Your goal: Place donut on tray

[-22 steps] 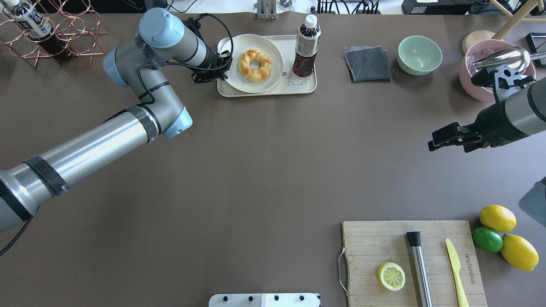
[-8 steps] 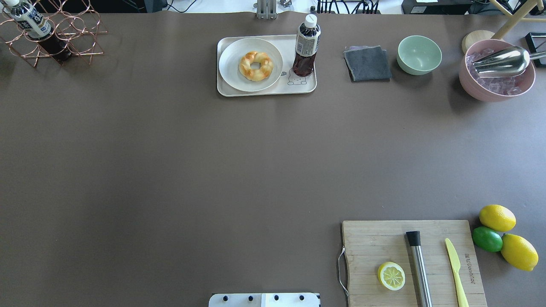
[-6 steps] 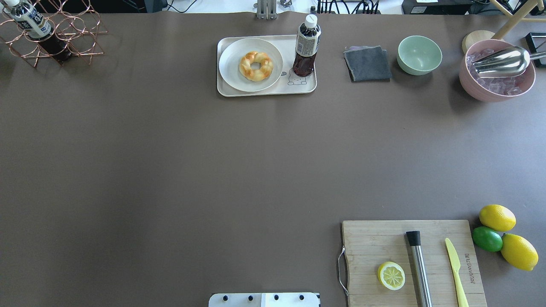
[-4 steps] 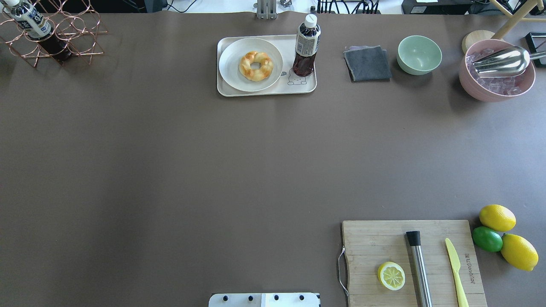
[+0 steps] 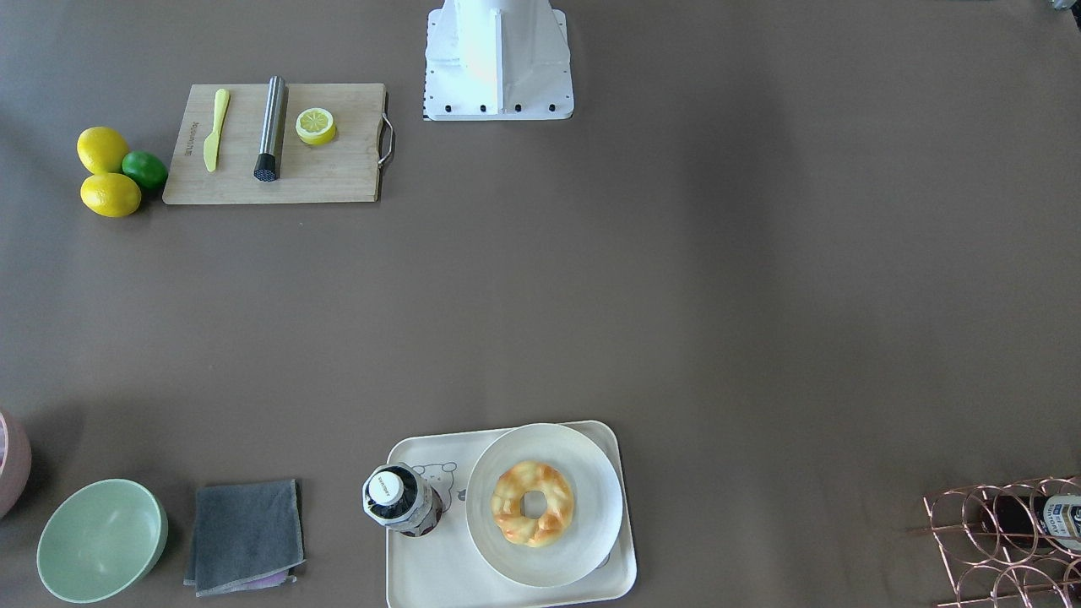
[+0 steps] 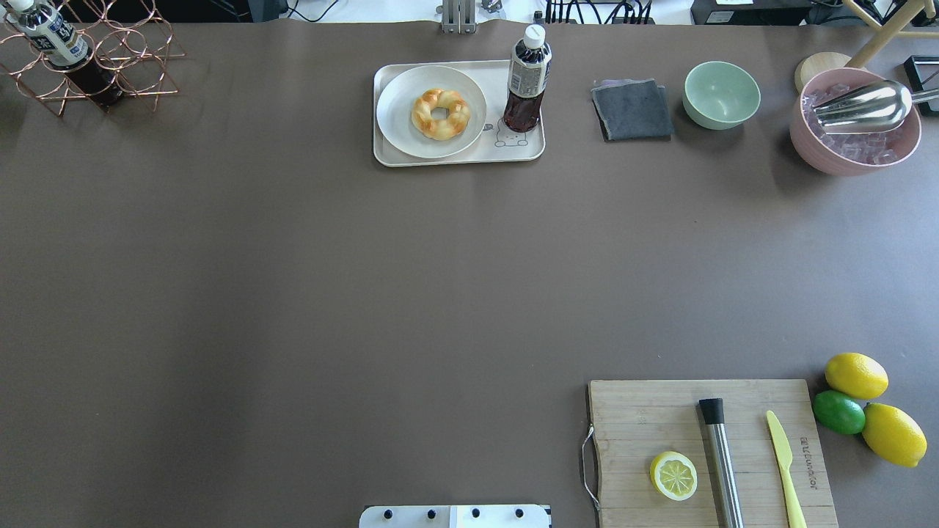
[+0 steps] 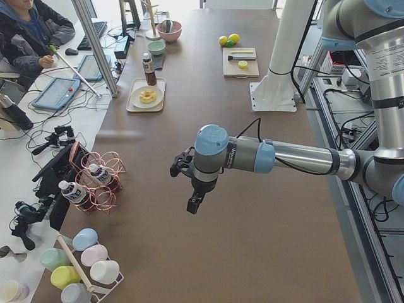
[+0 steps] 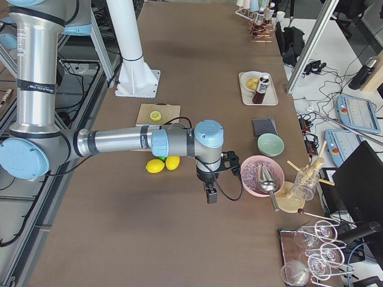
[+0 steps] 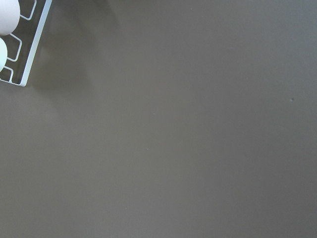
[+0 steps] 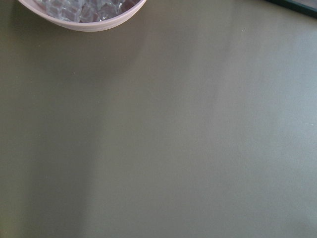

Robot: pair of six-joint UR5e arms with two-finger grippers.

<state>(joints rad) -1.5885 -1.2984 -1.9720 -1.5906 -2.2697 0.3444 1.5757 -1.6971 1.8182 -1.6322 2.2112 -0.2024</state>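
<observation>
The golden twisted donut (image 6: pixel 440 114) lies on a round white plate (image 6: pixel 400 88), and the plate sits on the cream tray (image 6: pixel 530 150) at the table's far middle. The front-facing view shows the same donut (image 5: pixel 533 502), plate (image 5: pixel 557 447) and tray (image 5: pixel 422 566). Neither arm shows in the overhead or front-facing view. My left gripper (image 7: pixel 196 203) shows only in the exterior left view, above bare table far from the tray. My right gripper (image 8: pixel 210 196) shows only in the exterior right view, near the pink bowl. I cannot tell whether either is open or shut.
A dark drink bottle (image 6: pixel 527 81) stands on the tray's right part. A grey cloth (image 6: pixel 632 110), a green bowl (image 6: pixel 721 94) and a pink ice bowl (image 6: pixel 855 121) lie to its right. A cutting board (image 6: pixel 645 425) with a lemon half (image 6: pixel 673 475), and a copper rack (image 6: pixel 95 59), also show.
Both arms were over the table 2.9 s ago, the left gripper beside the tray. They have since left the overhead view. Donut, plate and tray have not moved.
</observation>
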